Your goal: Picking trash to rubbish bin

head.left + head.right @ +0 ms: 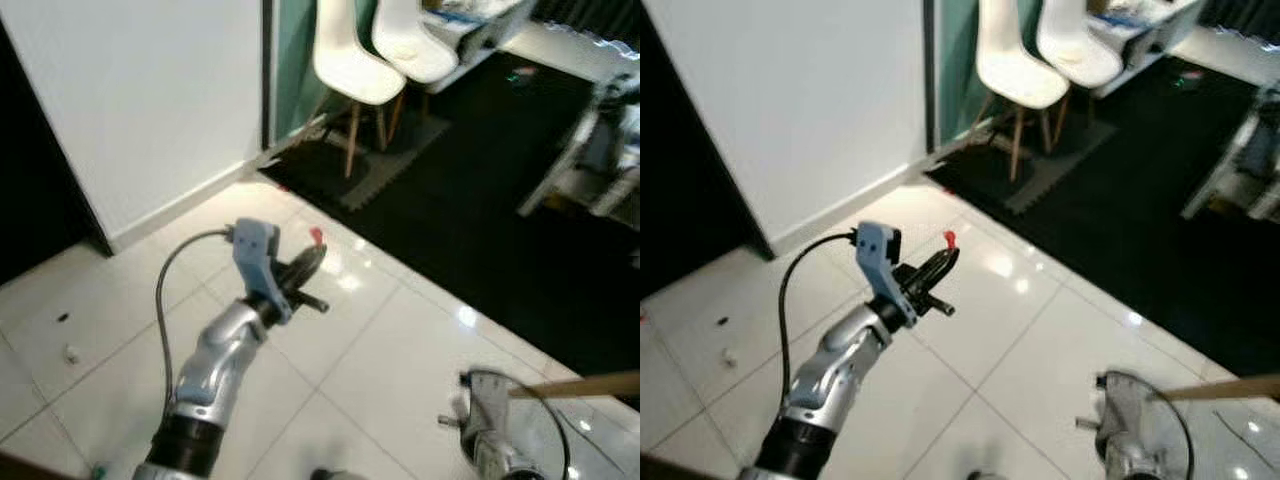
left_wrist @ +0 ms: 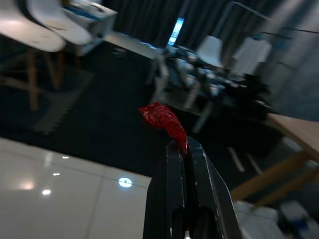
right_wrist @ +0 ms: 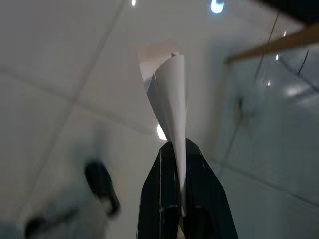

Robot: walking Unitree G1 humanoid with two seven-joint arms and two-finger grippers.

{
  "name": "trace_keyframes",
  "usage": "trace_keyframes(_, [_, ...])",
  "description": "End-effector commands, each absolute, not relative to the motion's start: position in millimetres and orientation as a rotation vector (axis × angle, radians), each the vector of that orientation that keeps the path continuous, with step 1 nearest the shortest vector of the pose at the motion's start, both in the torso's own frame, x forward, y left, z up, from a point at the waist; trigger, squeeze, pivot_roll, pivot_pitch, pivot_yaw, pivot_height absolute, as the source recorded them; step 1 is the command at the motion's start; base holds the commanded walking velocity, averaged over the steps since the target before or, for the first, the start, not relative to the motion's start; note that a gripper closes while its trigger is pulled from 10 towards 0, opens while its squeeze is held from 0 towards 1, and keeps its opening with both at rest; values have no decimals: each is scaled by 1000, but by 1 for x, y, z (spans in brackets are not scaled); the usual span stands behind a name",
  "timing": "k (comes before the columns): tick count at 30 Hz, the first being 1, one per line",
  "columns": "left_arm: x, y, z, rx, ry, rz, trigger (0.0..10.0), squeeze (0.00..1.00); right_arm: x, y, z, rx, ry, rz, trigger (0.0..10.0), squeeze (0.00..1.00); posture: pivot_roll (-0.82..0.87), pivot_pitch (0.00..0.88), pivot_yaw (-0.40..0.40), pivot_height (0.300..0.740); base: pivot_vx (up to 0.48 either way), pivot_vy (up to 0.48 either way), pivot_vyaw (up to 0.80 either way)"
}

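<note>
A: Left gripper [image 2: 185, 149] first. The two black fingers are pressed together on a crumpled red wrapper [image 2: 163, 119], which sticks out past the tips.

B: Agreed. From the head view the left arm [image 1: 215, 365] is raised in front of the body, the wrapper a small red speck at the fingertips, above the white tiled floor [image 1: 380, 350]. A black cable [image 1: 170, 290] loops from the blue wrist mount [image 1: 255, 255] back down toward the forearm.

A: Right gripper [image 3: 178, 149]?

B: Clamped as well. A curled piece of white paper [image 3: 169, 94] is pinched between its fingers and stands up past the tips, with glossy tile behind it. In the head view only the silver right wrist [image 1: 490, 420] shows low at the frame's edge, so I can't place that paper there.

A: Outward from the grippers?

B: Beside the right wrist, a light wooden rod [image 1: 580, 385] reaches in from the right edge. Tile gives way to a dark floor [image 1: 500, 230] beyond the left gripper. Two white shell chairs [image 1: 385, 50] on wooden legs stand at the far side, on a dark mat [image 1: 385, 170]. White wall [image 1: 150, 100] to the left, with a couple of small specks [image 1: 68, 350] on the tile near it.

A: Rubbish bin?

B: Can't pick one out.
</note>
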State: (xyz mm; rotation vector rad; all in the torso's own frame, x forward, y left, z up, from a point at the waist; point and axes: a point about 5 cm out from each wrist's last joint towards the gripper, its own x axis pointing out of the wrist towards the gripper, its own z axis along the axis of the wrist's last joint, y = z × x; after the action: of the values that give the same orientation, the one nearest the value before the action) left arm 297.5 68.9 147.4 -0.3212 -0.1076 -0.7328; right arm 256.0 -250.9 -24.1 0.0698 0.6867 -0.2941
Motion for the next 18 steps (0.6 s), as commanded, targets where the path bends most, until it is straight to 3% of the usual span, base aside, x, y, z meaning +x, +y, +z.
trace_keyframes(1, [298, 67, 142, -314, -90, -739, 10000, 0, 260, -253, -20, 125, 649, -300, 10000, 0, 98, 112, -38, 740, 0, 0, -775])
trace_keyframes(5, [299, 67, 143, -311, -96, -739, 10000, 0, 278, -253, -3, 189, 553, -287, 10000, 0, 98, 110, -36, 740, 0, 0, -775])
trace_keyframes(9, [301, 74, 148, -298, -122, -728, 10000, 0, 319, -260, 48, 304, 302, -250, 10000, 0, 94, 116, -31, 740, 0, 0, -775])
trace_keyframes(18, [309, 87, 160, -270, -175, -689, 10000, 0, 361, -270, 135, 440, -61, -145, 10000, 0, 92, 116, -33, 740, 0, 0, -779])
